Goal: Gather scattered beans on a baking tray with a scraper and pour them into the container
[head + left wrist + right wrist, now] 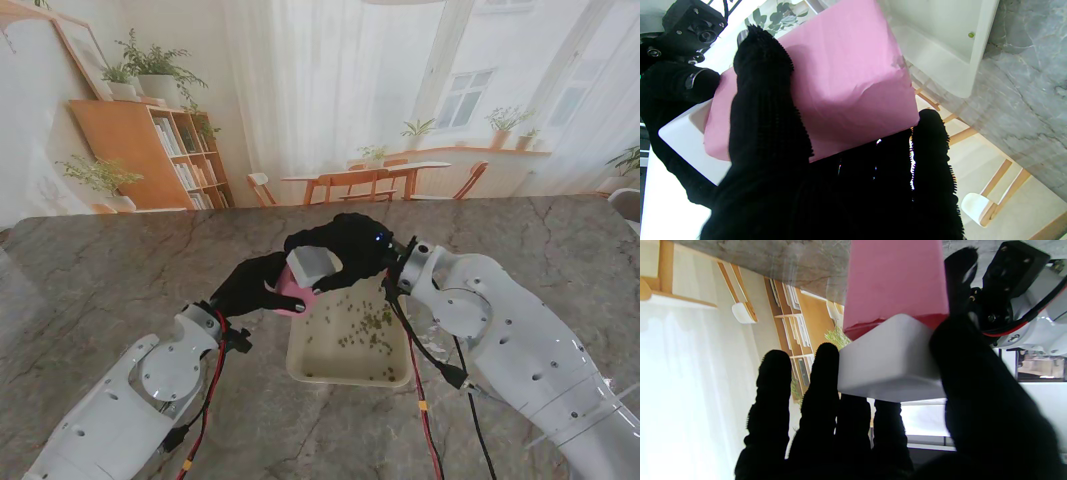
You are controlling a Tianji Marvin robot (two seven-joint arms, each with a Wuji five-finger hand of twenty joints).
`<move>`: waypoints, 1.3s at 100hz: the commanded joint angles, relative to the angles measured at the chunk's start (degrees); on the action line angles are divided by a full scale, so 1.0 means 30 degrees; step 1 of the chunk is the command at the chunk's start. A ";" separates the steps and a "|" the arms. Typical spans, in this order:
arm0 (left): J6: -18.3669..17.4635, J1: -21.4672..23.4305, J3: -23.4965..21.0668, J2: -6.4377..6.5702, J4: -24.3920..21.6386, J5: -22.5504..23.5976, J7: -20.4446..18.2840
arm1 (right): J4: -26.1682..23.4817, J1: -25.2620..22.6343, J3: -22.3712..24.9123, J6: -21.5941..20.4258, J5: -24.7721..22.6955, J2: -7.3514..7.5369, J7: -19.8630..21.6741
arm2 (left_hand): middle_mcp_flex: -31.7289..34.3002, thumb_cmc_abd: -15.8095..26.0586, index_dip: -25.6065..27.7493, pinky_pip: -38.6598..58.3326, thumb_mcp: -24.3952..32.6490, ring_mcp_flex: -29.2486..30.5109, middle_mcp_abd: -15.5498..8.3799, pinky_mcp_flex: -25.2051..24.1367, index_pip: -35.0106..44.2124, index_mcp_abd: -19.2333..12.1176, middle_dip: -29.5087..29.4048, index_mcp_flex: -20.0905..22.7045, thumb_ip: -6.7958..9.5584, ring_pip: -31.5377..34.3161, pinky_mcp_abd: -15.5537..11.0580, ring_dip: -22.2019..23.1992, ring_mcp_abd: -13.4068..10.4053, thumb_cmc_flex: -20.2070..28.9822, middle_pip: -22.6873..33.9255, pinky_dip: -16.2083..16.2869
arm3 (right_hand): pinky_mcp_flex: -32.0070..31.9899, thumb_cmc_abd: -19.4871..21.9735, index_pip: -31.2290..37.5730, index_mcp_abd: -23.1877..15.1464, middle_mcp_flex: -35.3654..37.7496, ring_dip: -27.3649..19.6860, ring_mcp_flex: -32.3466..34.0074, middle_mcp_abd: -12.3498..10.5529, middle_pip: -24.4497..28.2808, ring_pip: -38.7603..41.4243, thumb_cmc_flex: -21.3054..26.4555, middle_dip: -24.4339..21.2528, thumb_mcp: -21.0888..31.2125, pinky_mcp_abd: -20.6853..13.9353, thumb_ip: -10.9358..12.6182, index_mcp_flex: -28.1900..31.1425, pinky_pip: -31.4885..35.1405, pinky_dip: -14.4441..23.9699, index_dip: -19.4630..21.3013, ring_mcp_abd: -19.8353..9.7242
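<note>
The container is pink and the scraper is white, and they hang over the far left corner of the cream baking tray [300, 372]. My left hand [250, 285] is shut on the pink container [840, 76], with its fingers [766, 116] wrapped over it. My right hand [348, 250] is shut on the white scraper [887, 366], thumb [973, 373] on one side and the other fingers on the opposite side. Green beans [365, 325] lie scattered over the tray floor, mostly in its far half.
The tray sits on a grey marble table [120, 270] between my two forearms. Red and black cables [420, 400] run along both arms beside the tray. A corner of the tray [940, 66] with a single bean [971, 34] shows in the left wrist view.
</note>
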 commanded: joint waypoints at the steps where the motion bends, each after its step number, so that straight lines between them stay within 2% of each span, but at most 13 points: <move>1: -0.0007 0.0006 0.0056 -0.0083 -0.0182 -0.0118 -0.0037 | 0.0051 0.0282 -0.0075 -0.0316 -0.0270 -0.0023 -0.0029 | 0.2069 0.4787 0.0605 0.0342 0.3940 0.0300 -0.3311 0.0281 0.2303 -0.3388 0.1458 0.1894 0.0369 0.0849 -0.0140 0.0374 -0.0909 0.4189 0.4395 0.0652 | -0.0656 0.1947 0.3409 -0.6571 0.1369 0.0321 0.0183 -0.4008 0.1562 -0.0277 0.4001 0.0456 0.5488 0.0398 0.0579 0.1355 -0.0150 -0.0690 -0.0399 -0.1389; 8: 0.0016 0.0013 0.0042 -0.0087 -0.0188 -0.0137 -0.0030 | 0.0068 0.0376 -0.0150 -0.0526 -0.0785 -0.0004 -0.0444 | 0.2073 0.4801 0.0606 0.0354 0.3939 0.0312 -0.3306 0.0307 0.2313 -0.3411 0.1456 0.1890 0.0368 0.0853 -0.0159 0.0380 -0.0919 0.4188 0.4400 0.0660 | -0.1528 0.2091 0.3246 -0.7082 0.0234 -0.0974 -0.0651 -0.3674 0.1355 -0.0560 0.3091 -0.1109 0.6472 0.0565 0.1124 0.1446 -0.0333 -0.1375 -0.1541 -0.1229; 13: 0.0050 0.0026 0.0017 -0.0086 -0.0199 -0.0141 -0.0032 | 0.0005 0.0364 -0.0148 -0.0625 -0.1039 0.0026 -0.0546 | 0.2080 0.4779 0.0606 0.0360 0.3943 0.0335 -0.3285 0.0311 0.2324 -0.3386 0.1457 0.1904 0.0370 0.0864 -0.0142 0.0389 -0.0908 0.4188 0.4411 0.0666 | -0.2558 0.2494 0.2210 -0.6758 -0.1061 -0.1621 -0.1737 -0.2937 0.0793 -0.0990 0.2103 -0.3172 0.7061 0.0662 0.2701 0.1069 -0.0617 -0.1902 -0.2502 -0.0607; 29: 0.0209 0.0059 -0.0081 -0.0085 -0.0204 -0.0134 -0.0029 | -0.0642 0.0018 0.0141 -0.0663 -0.1656 0.0206 -0.0184 | 0.2056 0.4797 0.0604 0.0378 0.3953 0.0328 -0.3300 0.0313 0.2338 -0.3372 0.1455 0.1901 0.0376 0.0879 -0.0141 0.0411 -0.0901 0.4189 0.4425 0.0684 | -0.5907 0.2058 -0.2510 -0.2866 -0.6432 -0.3097 -0.6430 0.0641 -0.1661 -0.2288 -0.0182 -0.5807 0.7314 0.0850 0.2679 -0.2068 -0.1791 -0.2733 -0.3906 0.2094; 38: 0.0295 0.0049 -0.0107 -0.0076 -0.0191 -0.0115 -0.0057 | -0.1014 -0.0247 0.0485 -0.0886 -0.0982 0.0238 0.0786 | 0.2062 0.4797 0.0596 0.0381 0.3959 0.0316 -0.3270 0.0300 0.2332 -0.3347 0.1460 0.1882 0.0372 0.0881 -0.0140 0.0419 -0.0885 0.4186 0.4441 0.0691 | -0.8367 0.2122 -0.5481 -0.0153 -0.9516 -0.3810 -0.9844 0.2850 -0.2123 -0.2241 -0.3889 -0.6713 0.6914 0.1086 0.2692 -0.3883 -0.2463 -0.3198 -0.2941 0.3955; 48: 0.0370 0.0029 -0.0113 -0.0072 -0.0172 -0.0115 -0.0090 | -0.1502 -0.0641 0.0913 -0.0975 0.0091 0.0211 0.1489 | 0.2057 0.4805 0.0600 0.0386 0.3963 0.0322 -0.3276 0.0303 0.2338 -0.3373 0.1450 0.1885 0.0374 0.0890 -0.0138 0.0428 -0.0888 0.4189 0.4440 0.0695 | -1.0527 0.3823 -0.6918 0.1882 -1.1861 -0.4030 -1.2300 0.4403 -0.2609 -0.2357 -0.7822 -0.7058 0.4607 0.1620 0.2721 -0.5183 -0.2918 -0.3760 -0.2253 0.5363; 55: 0.0406 0.0012 -0.0108 -0.0074 -0.0154 -0.0127 -0.0101 | -0.1935 -0.1043 0.1146 -0.0530 0.0784 0.0148 0.1735 | 0.2055 0.4804 0.0601 0.0393 0.3950 0.0322 -0.3286 0.0306 0.2341 -0.3373 0.1452 0.1889 0.0367 0.0895 -0.0144 0.0433 -0.0890 0.4188 0.4445 0.0700 | -1.0903 0.7607 -0.7942 0.2978 -1.2154 -0.3766 -1.2503 0.5015 -0.2819 -0.2707 -0.8249 -0.6881 0.0032 0.2116 0.3230 -0.5355 -0.3053 -0.4344 -0.1605 0.5787; 63: 0.0418 -0.0004 -0.0094 -0.0080 -0.0136 -0.0126 -0.0087 | -0.2446 -0.1588 0.1115 0.1448 0.1548 -0.0045 0.1589 | 0.2032 0.4814 0.0595 0.0397 0.3969 0.0296 -0.3269 0.0290 0.2324 -0.3347 0.1448 0.1861 0.0376 0.0891 -0.0118 0.0437 -0.0870 0.4189 0.4446 0.0707 | -0.9526 1.0530 -0.7668 0.3099 -1.1156 -0.2445 -1.0380 0.4957 -0.2767 -0.2722 -0.7490 -0.6008 -0.3740 0.2618 0.3717 -0.4865 -0.2557 -0.3072 -0.1005 0.5501; 76: 0.0348 -0.0018 -0.0075 -0.0078 -0.0123 -0.0077 -0.0060 | -0.3360 -0.2016 0.0820 0.4476 0.1655 -0.0108 0.2133 | 0.2045 0.4809 0.0612 0.0424 0.3955 0.0315 -0.3260 0.0303 0.2339 -0.3361 0.1454 0.1876 0.0369 0.0913 -0.0125 0.0452 -0.0893 0.4187 0.4472 0.0721 | -0.5785 1.3129 -0.6110 0.3195 -0.9082 0.1346 -0.7210 0.5260 -0.2262 -0.0394 -0.7281 -0.3525 -0.6275 0.2526 0.4085 -0.4210 -0.1475 0.4208 -0.0843 0.4900; 85: 0.0307 -0.0020 -0.0082 -0.0071 -0.0115 -0.0095 -0.0097 | -0.3581 -0.1926 0.0431 0.6054 0.1641 -0.0120 0.2617 | 0.2049 0.4803 0.0609 0.0441 0.3949 0.0340 -0.3270 0.0299 0.2330 -0.3355 0.1435 0.1878 0.0374 0.0932 -0.0123 0.0463 -0.0871 0.4188 0.4472 0.0731 | -0.4482 1.3777 -0.5233 0.3716 -0.8345 0.3769 -0.6721 0.5922 -0.1822 0.2737 -0.7512 -0.2121 -0.6697 0.2601 0.4166 -0.4274 0.0658 0.6720 0.0064 0.5218; 99: 0.0304 -0.0007 -0.0109 -0.0077 -0.0115 -0.0153 -0.0096 | -0.3686 -0.1693 -0.0110 0.7774 0.2383 -0.0138 0.3586 | 0.2044 0.4818 0.0613 0.0469 0.3949 0.0321 -0.3271 0.0304 0.2329 -0.3372 0.1435 0.1889 0.0369 0.0942 -0.0116 0.0477 -0.0874 0.4189 0.4479 0.0749 | -0.2747 1.3707 -0.4682 0.3624 -0.6989 0.6435 -0.5284 0.5988 -0.1497 0.6662 -0.7864 -0.0546 -0.6681 0.2330 0.4219 -0.3488 0.3948 0.9855 0.0568 0.4977; 112: 0.0292 0.0010 -0.0132 -0.0082 -0.0120 -0.0141 -0.0065 | -0.3429 -0.1401 -0.0501 0.8080 0.2754 -0.0180 0.3720 | 0.2038 0.4829 0.0617 0.0471 0.3934 0.0336 -0.3278 0.0297 0.2326 -0.3368 0.1428 0.1889 0.0370 0.0947 -0.0125 0.0482 -0.0896 0.4188 0.4474 0.0755 | -0.0936 1.1292 -0.3734 0.3131 -0.6049 0.7920 -0.4122 0.5451 -0.0575 0.9853 -0.8032 0.1518 -0.4337 0.0957 0.4151 -0.2886 0.6241 1.1088 0.1300 0.3724; 130: 0.0282 0.0025 -0.0155 -0.0085 -0.0119 -0.0123 -0.0032 | -0.3284 -0.1120 -0.0735 0.7477 0.2319 -0.0112 0.3745 | 0.2025 0.4826 0.0621 0.0464 0.3948 0.0333 -0.3307 0.0290 0.2313 -0.3372 0.1430 0.1870 0.0380 0.0944 -0.0135 0.0488 -0.0885 0.4187 0.4473 0.0759 | 0.1281 0.6895 -0.2176 0.2484 -0.3497 0.5515 -0.2392 0.3498 0.0860 0.8407 -0.4642 0.2433 -0.1800 -0.0362 0.4291 -0.1114 0.4586 0.8291 0.2393 0.2262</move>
